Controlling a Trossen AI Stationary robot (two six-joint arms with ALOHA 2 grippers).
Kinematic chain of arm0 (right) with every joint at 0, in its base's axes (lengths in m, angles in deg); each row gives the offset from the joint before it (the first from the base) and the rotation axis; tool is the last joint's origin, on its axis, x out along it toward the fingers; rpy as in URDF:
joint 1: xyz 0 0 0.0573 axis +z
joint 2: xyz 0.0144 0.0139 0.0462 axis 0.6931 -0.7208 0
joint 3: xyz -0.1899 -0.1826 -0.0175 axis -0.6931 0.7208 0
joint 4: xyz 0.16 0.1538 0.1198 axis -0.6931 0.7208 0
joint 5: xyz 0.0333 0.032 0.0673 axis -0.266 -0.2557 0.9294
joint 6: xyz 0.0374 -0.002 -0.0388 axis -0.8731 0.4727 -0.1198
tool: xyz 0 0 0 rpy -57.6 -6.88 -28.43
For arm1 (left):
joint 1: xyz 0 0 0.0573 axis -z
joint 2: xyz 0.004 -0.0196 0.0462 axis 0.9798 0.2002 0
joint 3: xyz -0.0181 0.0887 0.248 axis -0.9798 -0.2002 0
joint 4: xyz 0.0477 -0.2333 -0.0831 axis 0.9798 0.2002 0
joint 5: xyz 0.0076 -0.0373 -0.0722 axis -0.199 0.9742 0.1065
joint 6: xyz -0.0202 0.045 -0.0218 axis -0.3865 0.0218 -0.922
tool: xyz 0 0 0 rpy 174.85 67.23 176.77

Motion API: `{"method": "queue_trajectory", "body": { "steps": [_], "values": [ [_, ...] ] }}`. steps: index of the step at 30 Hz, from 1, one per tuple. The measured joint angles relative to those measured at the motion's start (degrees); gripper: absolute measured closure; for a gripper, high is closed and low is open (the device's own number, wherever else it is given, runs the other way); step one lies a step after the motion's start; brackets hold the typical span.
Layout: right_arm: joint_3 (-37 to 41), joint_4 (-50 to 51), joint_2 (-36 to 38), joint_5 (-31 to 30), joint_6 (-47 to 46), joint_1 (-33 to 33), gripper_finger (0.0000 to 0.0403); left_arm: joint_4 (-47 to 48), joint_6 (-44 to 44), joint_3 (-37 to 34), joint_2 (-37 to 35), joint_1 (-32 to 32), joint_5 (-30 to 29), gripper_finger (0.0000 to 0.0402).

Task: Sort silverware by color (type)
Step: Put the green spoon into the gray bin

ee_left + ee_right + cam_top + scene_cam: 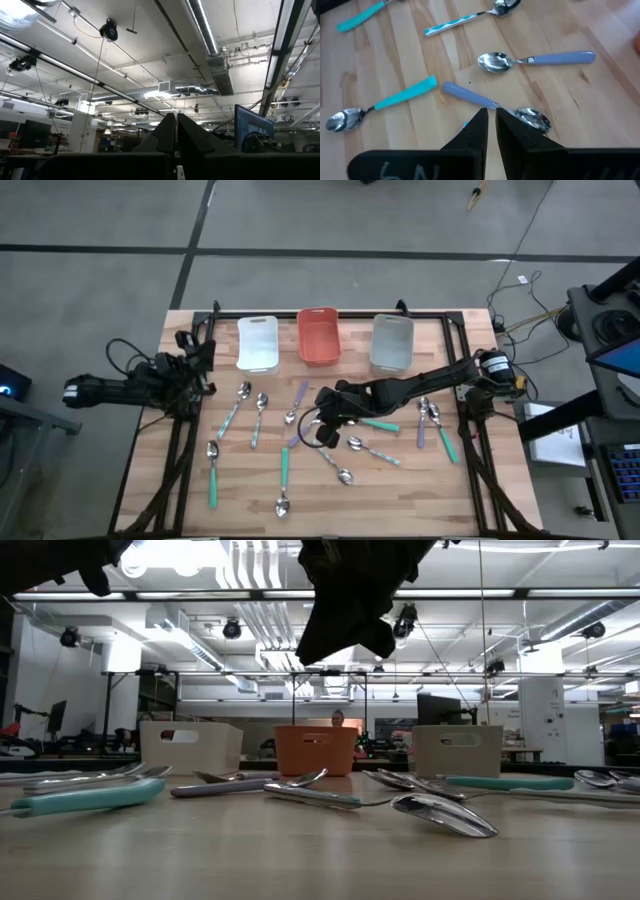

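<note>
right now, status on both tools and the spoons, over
Right tool nearly shut, well above the spoons mid-table, nothing held. Left tool shut, parked off the table's left edge. Spoons all loose on the table; white bin looks empty.

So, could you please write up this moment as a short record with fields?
setting: wooden table, spoons scattered over it
bins: white bin, orange bin, grey bin in a row at the far edge
bin contents: no spoons visible inside
right claw: over mid-table, nearly shut, well above the spoons, holding nothing
left claw: shut, parked off the table's left edge
sorting: not yet begun
</note>
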State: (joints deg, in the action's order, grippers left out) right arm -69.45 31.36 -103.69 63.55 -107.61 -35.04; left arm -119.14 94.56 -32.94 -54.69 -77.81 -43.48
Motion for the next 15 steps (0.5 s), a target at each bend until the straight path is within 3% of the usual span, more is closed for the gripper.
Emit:
{"method": "queue_trajectory", "body": {
  "steps": [9, 13, 15],
  "values": [
    [0.0, -1.7, 0.0, 0.8, 0.6, -0.1, 0.0374, 0.0, 0.0, 0.0, 0.0, 0.0, 0.0, 0.0402],
    [0.0, 5.4, 0.0, 7.1, 1.5, -0.2, 0.0374, 0.2, 0.0, 0.0, 0.0, 0.0, 0.0, 0.0402],
    [0.0, 12.2, 0.0, 7.2, 1.5, -0.1, 0.0373, 0.4, 0.0, 0.0, 0.0, 0.0, 0.0, 0.0402]
  ]
}}
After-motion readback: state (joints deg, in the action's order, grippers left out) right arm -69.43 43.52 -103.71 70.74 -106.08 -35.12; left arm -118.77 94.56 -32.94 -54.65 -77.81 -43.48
